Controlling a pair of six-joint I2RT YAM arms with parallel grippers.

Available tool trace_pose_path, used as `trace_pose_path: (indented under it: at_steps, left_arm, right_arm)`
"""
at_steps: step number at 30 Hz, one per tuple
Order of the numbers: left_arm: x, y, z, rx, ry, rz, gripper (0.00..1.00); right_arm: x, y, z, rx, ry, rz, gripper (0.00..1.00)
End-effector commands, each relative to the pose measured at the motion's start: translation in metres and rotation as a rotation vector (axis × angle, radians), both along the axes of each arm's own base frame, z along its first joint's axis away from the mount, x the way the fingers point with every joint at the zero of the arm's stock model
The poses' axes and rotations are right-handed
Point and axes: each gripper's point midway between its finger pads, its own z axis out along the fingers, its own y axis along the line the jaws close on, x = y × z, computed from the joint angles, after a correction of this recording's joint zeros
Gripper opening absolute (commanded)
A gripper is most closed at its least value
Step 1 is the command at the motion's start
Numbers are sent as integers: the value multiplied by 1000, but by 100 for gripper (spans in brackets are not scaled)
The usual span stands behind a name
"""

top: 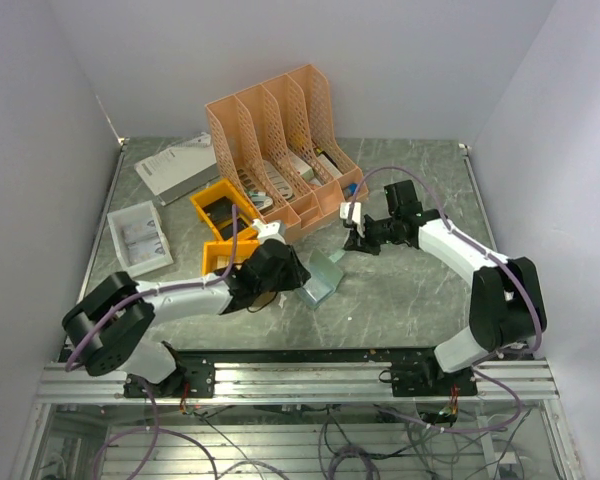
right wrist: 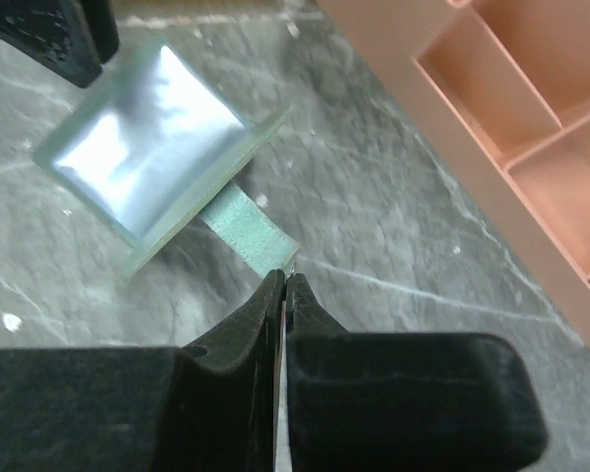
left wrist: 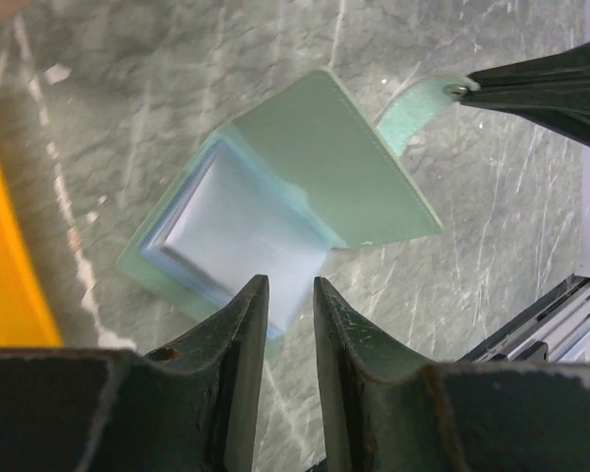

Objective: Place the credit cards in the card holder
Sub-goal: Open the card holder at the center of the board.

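While my right gripper (right wrist: 283, 280) is clamped on the end of the strap (right wrist: 244, 224), the card holder (left wrist: 324, 167) lies open on the desk (left wrist: 492, 256). That is centre of the top view, just right of my left wrist.

Right jaws: fully together, strap tip pinched between them. The strap runs up-left from the tips to the holder's edge. In the left wrist view the same tips come in from the upper right and hold the strap end at its small round stud.

Holder: the grey-green flap is lifted off the pocket side and sits centre-right in the left wrist view. The light blue pocket side lies on the desk at centre-left. A pale card (left wrist: 236, 231) sits in that pocket with most of its face exposed, its lower corner pointing at my left gripper (left wrist: 290, 285).

Left gripper: narrow gap, tips at the holder's lower edge in that frame, card corner showing in the gap. Can't tell whether the pads bite the card or only bracket it.

Surroundings:
- Orange bin (left wrist: 5, 256): left edge of the left wrist view, near the holder, apart from it.
- Peach file rack (top: 280, 130): upper centre of the top view, beyond both grippers.
- White tray (top: 140, 238): left of the top view, well apart from the holder.
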Motion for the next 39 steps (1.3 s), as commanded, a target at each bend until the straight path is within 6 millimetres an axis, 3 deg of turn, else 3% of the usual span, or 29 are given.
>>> trace_pose_path:
  at_steps: [1, 9, 14, 17, 20, 23, 25, 28, 31, 35, 39]
  left_arm:
    - [12, -26, 9, 22, -37, -86, 37]
    - [36, -76, -14, 13, -23, -165, 39]
    - [49, -113, -26, -8, -18, -224, 41]
    - [54, -136, -30, 5, -18, -259, 43]
    - [53, -151, -38, 21, -6, -288, 45]
    - [51, -159, -50, 27, 21, -308, 44]
    - [48, -163, -58, 26, 38, -321, 44]
    - [48, -166, -61, 26, 41, -332, 44]
    - [51, -168, -54, 34, 25, -340, 45]
    - [57, -166, -30, 22, -24, -326, 47]
    - [61, -161, -4, 3, -73, -308, 48]
  right_arm:
    - [11, -32, -16, -151, 18, -33, 0]
    - [9, -83, -26, -139, 145, -98, 0]
    - [2, -91, -28, -124, 178, -92, 0]
    - [11, -99, -27, -144, 164, -139, 10]
    - [26, -111, -12, -122, 121, -231, 26]
    - [37, -122, 21, -39, 44, -307, 38]
    - [34, -122, 45, 44, 0, -309, 43]
    - [15, -103, 64, 175, -12, -210, 45]
    - [-4, -86, 62, 261, 28, -105, 36]
    - [-8, -93, 25, 185, 154, -62, 5]
    - [-9, -99, -11, 137, 267, -78, 0]
